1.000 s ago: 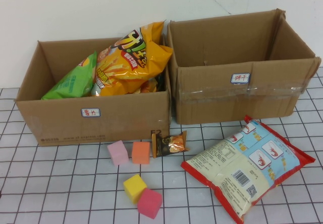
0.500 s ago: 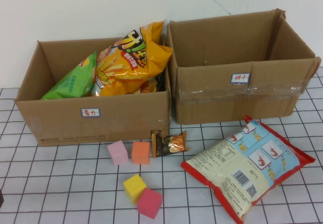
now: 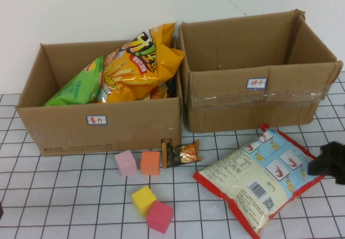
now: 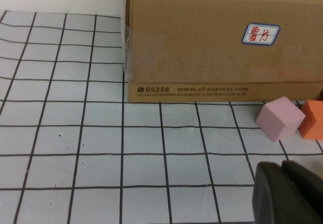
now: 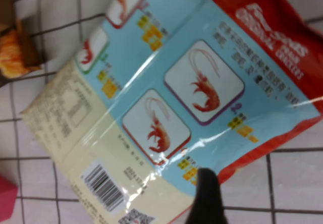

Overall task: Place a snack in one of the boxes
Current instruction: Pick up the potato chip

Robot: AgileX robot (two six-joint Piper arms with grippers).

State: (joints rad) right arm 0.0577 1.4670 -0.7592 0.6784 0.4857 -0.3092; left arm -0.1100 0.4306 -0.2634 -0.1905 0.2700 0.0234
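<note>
**Shrimp crackers not yet in a box**

While the large red-and-blue shrimp cracker bag [image 3: 264, 178] lies flat on the white gridded table [image 3: 64, 196], my part of the job is only beginning. My right pincer [image 3: 330, 162] hangs at the table's right edge, just over the bag's right corner, and nothing is in it. In the right wrist view I see only one dark fingertip [image 5: 206, 198] above the bag's lower edge, so I cannot tell from that how wide the jaws stand. My left pincer [image 4: 288, 192] hangs high over the table near the front left, closed on nothing, well to the left of the pink foam cube [image 4: 280, 118].

The two brown corrugated cardboard boxes stand side by side at the back. The left box [image 3: 64, 123] already holds a yellow chip bag [image 3: 141, 61] and a green snack bag [image 3: 78, 85]. The right box [image 3: 226, 102] looks empty as far as I can see inside. A small dark-and-orange snack packet [image 3: 182, 153] lies in front of the left box, beside the orange foam cube [image 3: 150, 162].

By my judgement the grasp, the lift and the drop are all left to do.
</note>
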